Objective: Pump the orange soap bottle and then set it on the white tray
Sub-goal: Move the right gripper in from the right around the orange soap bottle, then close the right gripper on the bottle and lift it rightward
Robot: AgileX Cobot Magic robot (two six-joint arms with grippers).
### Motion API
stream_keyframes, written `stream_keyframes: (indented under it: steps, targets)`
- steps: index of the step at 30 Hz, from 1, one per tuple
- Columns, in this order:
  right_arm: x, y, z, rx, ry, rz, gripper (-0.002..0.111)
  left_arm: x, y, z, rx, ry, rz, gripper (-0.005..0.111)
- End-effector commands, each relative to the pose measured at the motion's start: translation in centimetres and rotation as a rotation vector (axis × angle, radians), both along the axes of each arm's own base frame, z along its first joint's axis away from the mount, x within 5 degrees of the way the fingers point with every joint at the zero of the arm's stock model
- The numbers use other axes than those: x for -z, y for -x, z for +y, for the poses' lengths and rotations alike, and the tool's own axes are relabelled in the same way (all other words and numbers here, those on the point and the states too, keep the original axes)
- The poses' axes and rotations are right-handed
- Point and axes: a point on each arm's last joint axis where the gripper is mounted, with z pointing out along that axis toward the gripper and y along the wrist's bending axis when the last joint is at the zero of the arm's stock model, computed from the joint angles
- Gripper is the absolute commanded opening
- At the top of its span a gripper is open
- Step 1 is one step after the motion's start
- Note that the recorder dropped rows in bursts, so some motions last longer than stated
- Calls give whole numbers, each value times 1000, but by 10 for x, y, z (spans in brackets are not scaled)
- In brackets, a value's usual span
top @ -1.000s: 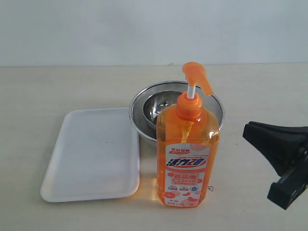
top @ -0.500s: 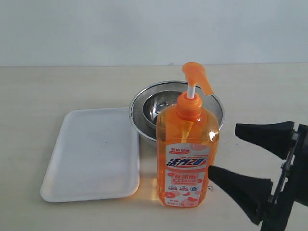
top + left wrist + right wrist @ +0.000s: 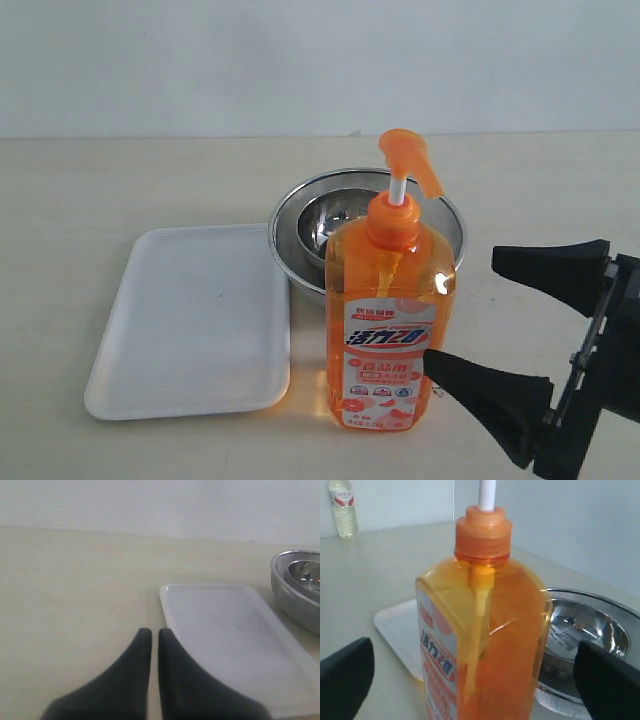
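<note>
One view alone shows the left gripper (image 3: 150, 633), closed

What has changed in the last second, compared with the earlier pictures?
The right gripper moved in from the right edge toward the orange soap bottle; its open jaws now face the bottle, gripping nothing yet. Bottle, white tray and steel bowl stayed in place.
</note>
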Motion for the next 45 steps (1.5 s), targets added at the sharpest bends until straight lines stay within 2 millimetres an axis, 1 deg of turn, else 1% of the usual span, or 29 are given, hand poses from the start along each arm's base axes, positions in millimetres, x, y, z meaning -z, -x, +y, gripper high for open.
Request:
stream_keyframes:
  steps: [1,5,11,17,23,30,33,37,41,45]
  targets:
    - [2,-10,3,-25,-7,-9,105,1,0,0,-4,-9,-3,5]
    - [8,-16,4,-50,2,-26,105,1,0,0,-4,-9,-3,5]
    - [21,-27,6,-83,65,-36,105,1,0,0,-4,-9,-3,5]
    - [26,-40,8,-98,71,-18,105,1,0,0,-4,-9,-3,5]
    - [25,-43,9,-112,74,-25,105,1,0,0,-4,-9,-3,5]
    - [16,-48,29,-207,56,-62,105,1,0,0,-4,-9,-3,5]
    - [16,-51,32,-211,52,-65,105,1,0,0,-4,-9,-3,5]
    - [23,-55,40,-240,53,-37,105,1,0,0,-4,-9,-3,5]
    - [35,-63,50,-268,55,5,105,1,0,0,-4,-9,-3,5]
    - [43,-71,60,-293,55,19,105,1,0,0,-4,-9,-3,5]
